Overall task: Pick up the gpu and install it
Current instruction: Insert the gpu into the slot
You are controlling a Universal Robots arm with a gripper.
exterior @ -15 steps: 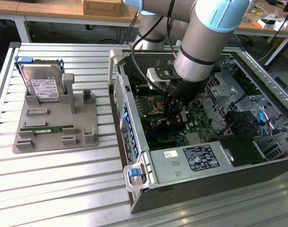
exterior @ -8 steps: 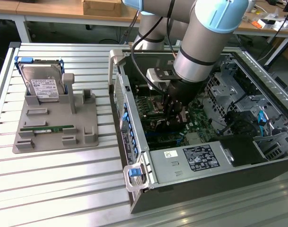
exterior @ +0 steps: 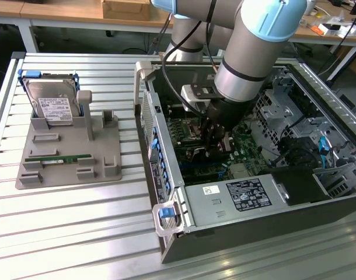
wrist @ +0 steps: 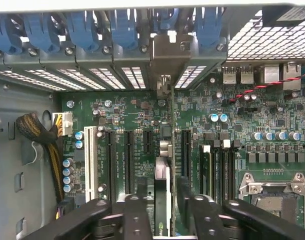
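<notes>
Fingers (wrist: 142,212) of the gripper (wrist: 162,210) stand on either side of the gpu (wrist: 162,200), with a sliver of space showing between pads and card in the wrist view, so the jaws look spread rather than pinching. The card stands on edge in one of the long black slots of the motherboard (wrist: 242,125). Its long axis runs along that slot, from under the gripper toward the case's rear wall, and its silver end bracket (wrist: 165,55) sits among the blue slot latches (wrist: 125,27) there.

In the exterior view the gripper (exterior: 216,140) reaches down inside the open computer case (exterior: 236,233). On the grey parts tray (exterior: 61,169) at that view's left remain the hard drive (exterior: 52,105) and the green memory stick (exterior: 58,158).

By this evidence the pick-up and insertion appear done. Whether the card is fully seated cannot be told.
</notes>
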